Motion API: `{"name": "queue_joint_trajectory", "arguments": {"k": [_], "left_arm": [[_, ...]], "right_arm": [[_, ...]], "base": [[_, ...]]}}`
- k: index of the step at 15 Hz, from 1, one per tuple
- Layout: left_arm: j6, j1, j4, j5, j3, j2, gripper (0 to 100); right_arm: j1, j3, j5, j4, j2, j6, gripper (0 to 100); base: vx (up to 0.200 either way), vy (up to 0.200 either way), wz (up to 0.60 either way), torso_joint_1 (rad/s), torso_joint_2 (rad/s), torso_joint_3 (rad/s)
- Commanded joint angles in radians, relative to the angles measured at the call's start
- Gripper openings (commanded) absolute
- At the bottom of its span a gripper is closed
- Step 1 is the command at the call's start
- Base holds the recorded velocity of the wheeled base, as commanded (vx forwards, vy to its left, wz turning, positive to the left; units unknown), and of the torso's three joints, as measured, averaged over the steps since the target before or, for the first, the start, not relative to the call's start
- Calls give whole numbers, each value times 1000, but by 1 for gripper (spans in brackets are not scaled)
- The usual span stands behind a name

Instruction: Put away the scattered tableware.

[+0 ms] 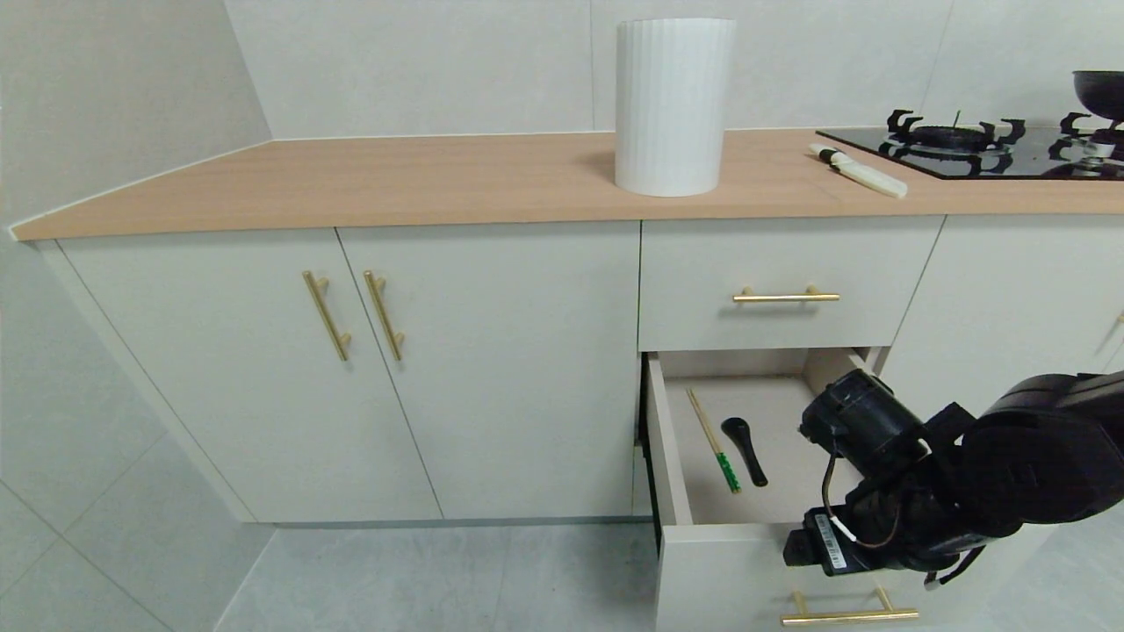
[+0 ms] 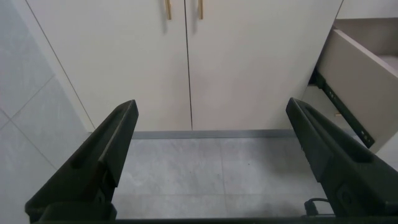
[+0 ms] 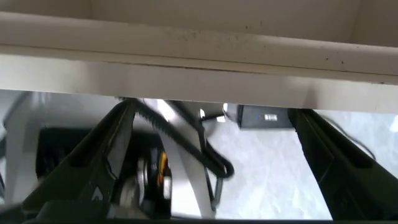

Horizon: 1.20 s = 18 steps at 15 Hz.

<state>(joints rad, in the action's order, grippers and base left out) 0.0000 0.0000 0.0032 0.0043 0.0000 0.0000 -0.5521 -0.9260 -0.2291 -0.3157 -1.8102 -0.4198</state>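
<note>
Presently the right tool (image 3: 212, 111) stands wide open and empty, its jaws spread on either side of nothing, held close to the front panel of the open drawer (image 1: 663, 439), at its middle, by the handle. The left tool (image 2: 211, 107) is likewise fully open and empty, held low and facing the cabinet doors (image 2: 186, 56) to the left of the drawer.

Inside the drawer lie a pair of chopsticks (image 1: 713, 443) and a black spoon (image 1: 745, 449), side by side and just apart, both flat on the drawer floor. On the worktop (image 1: 395, 180), one pale utensil (apparently a knife) (image 1: 856, 169) lies just beside the hob (image 1: 966, 149), well apart from the drawer. A tall white ribbed container (image 1: 673, 105) stands upright on the worktop to the left of it.

Assessment: two items are stowed and the knife is not yet put away, so the step in hand is probably to fetch it. To do this well, the right arm should rise clear of the drawer front before travelling, approach the knife from above, and close across its handle end rather than the blade. The drawer should be left open until the knife is laid in, parallel to the chopsticks and clear of the spoon.
</note>
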Motion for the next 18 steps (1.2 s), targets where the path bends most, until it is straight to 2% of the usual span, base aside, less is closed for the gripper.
{"name": "queue_joint_trajectory", "arguments": {"k": [1, 7, 12, 15, 18], "left_arm": [[0, 0, 0, 0, 0, 0, 100], [0, 0, 0, 0, 0, 0, 100], [0, 0, 0, 0, 0, 0, 100], [0, 0, 0, 0, 0, 0, 100], [0, 0, 0, 0, 0, 0, 100]], "right_arm": [[14, 4, 1, 17, -1, 1, 100], [72, 65, 2, 241, -24, 10, 100], [110, 68, 2, 403, -112, 96, 100], [152, 65, 2, 604, -196, 205, 100], [172, 35, 5, 733, -274, 259, 100]], "base": [[0, 0, 0, 0, 0, 0], [0, 0, 0, 0, 0, 0], [0, 0, 0, 0, 0, 0], [0, 0, 0, 0, 0, 0], [0, 0, 0, 0, 0, 0]]}}
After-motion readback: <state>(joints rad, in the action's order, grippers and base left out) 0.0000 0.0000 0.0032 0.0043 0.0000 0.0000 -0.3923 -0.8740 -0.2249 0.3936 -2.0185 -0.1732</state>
